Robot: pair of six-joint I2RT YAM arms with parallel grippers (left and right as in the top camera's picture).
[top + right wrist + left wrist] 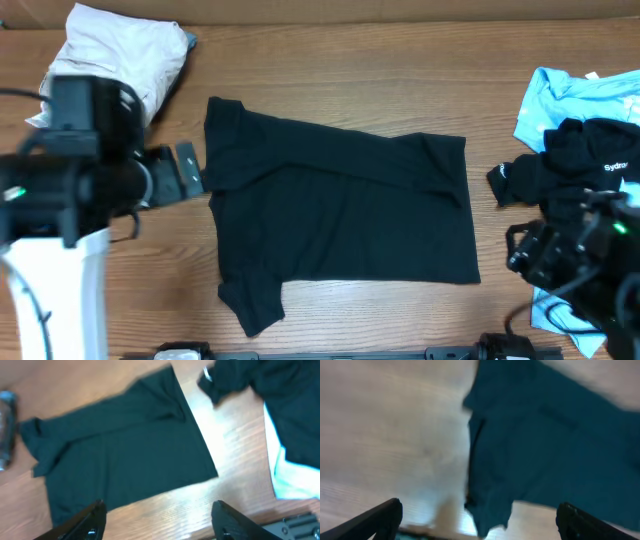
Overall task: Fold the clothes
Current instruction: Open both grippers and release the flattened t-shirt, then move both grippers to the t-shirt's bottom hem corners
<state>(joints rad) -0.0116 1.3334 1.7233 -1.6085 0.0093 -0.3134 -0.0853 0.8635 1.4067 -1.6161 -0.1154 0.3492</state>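
The black T-shirt (340, 210) lies spread mid-worktop, apparently barely folded, with a heap of garments (585, 150) waiting at the right edge, while the left gripper (480, 520) and the right gripper (160, 517) both gape wide, empty.

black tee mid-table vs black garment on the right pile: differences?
Pose: the black t-shirt mid-table lies spread nearly flat; the black garment with white lettering at right is crumpled.
Support: the t-shirt rests on the wooden table; the lettered garment sits on a light blue garment.
Print: none shows on the t-shirt.
Shared: both black cloth.
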